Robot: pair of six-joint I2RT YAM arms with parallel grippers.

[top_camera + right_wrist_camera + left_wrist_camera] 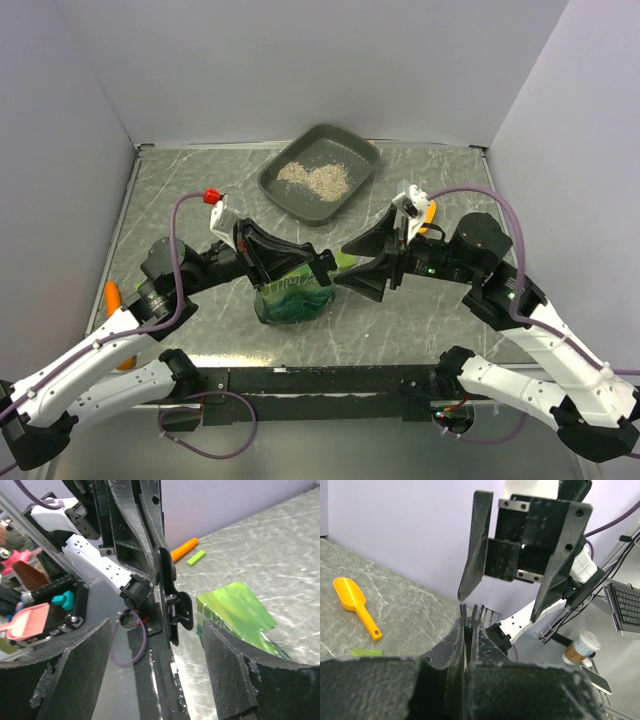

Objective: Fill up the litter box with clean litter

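The dark grey litter box (358, 152) sits at the back middle of the table, with a small pile of pale clean litter (315, 178) inside it. A green bag (293, 292) stands between the two arms; in the right wrist view the bag (235, 609) lies just right of my fingers. My left gripper (322, 267) is over the bag's top with its jaws pressed shut (469, 625); I cannot tell whether they pinch the bag's edge. My right gripper (346, 265) faces it, open and holding nothing (157, 630).
An orange scoop (356, 605) lies on the marbled table (440, 320) by the right wrist, its end showing in the top view (429, 214). Another orange piece (113, 295) and a green strip (196, 557) lie at the left. Walls enclose three sides.
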